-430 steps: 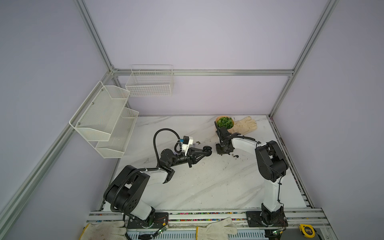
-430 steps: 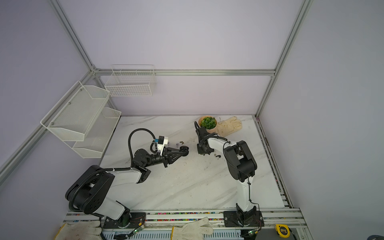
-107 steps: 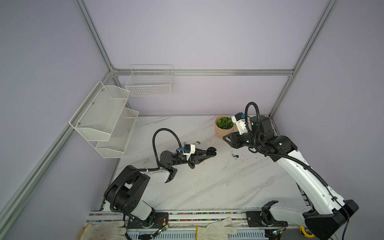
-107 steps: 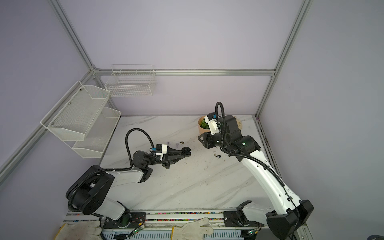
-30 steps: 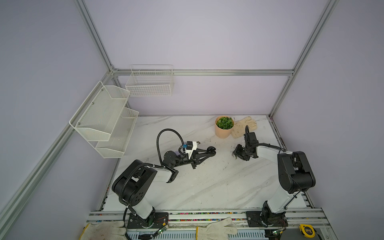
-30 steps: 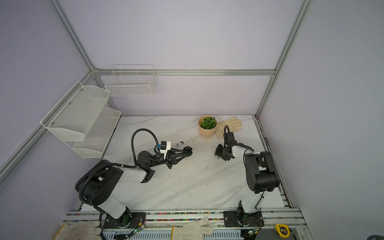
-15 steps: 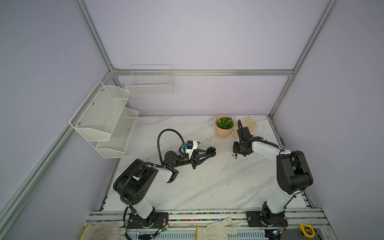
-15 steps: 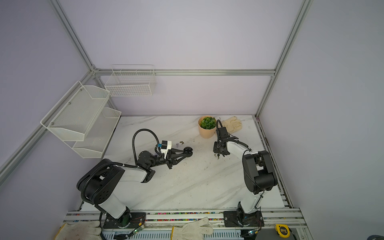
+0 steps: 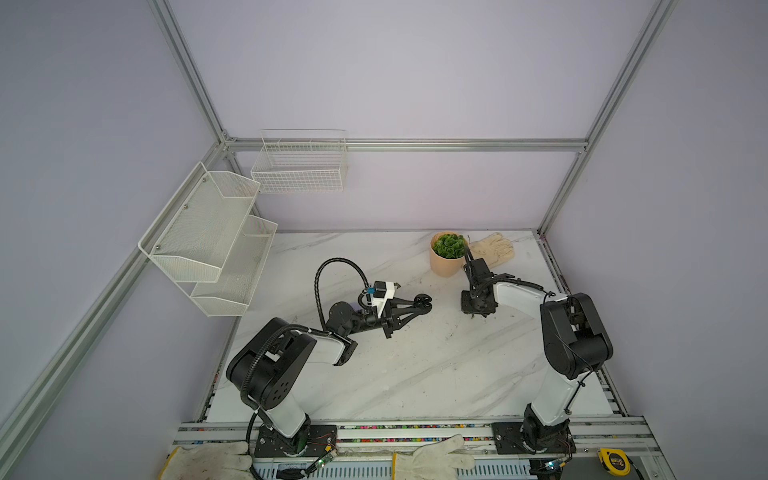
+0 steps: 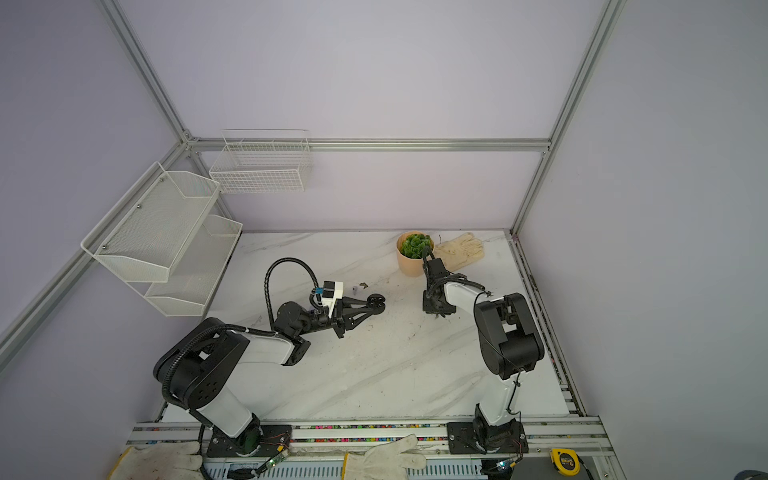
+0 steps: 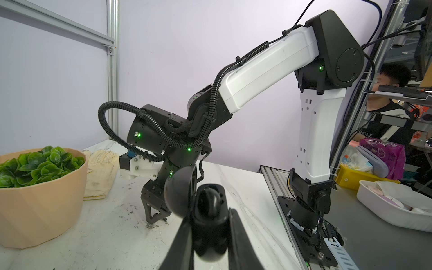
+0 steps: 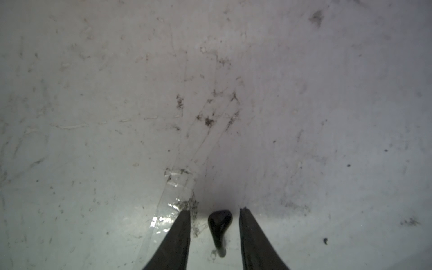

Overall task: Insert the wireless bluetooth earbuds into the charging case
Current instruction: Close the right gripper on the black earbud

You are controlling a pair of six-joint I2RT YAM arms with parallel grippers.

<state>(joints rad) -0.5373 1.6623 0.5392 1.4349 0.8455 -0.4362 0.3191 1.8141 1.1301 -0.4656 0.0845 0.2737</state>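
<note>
Your right gripper (image 12: 214,210) is down at the marble tabletop (image 12: 304,105) with its jaws apart, straddling a single black earbud (image 12: 219,224). The wrist view is dim and soft, but a sliver of table seems to show on each side of the bud, so I judge it bracketed and not yet pinched. Your left gripper (image 11: 210,236) is clamped on the black charging case (image 11: 208,205). Its lid is swung open and it is held out over the middle of the table, well apart from the right arm.

The step in hand is the pick. Close slowly and evenly so that neither finger nudges the bud sideways first. It is small, smooth and rounded, and will likely squirt out if caught off centre. Set the pads on the fat head, not on the thin stem. A strip of clear tape (image 12: 174,198) lies just beside one finger, so take care that it does not lift with you. Rise straight up before you carry the bud across to the case.

The bud lies flat, with its long axis running along the gap, parallel to the fingers. The bulbous head points out toward the fingertips and the stem trails back toward the wrist. You will probably need the stem leading down into the case's well.
</note>
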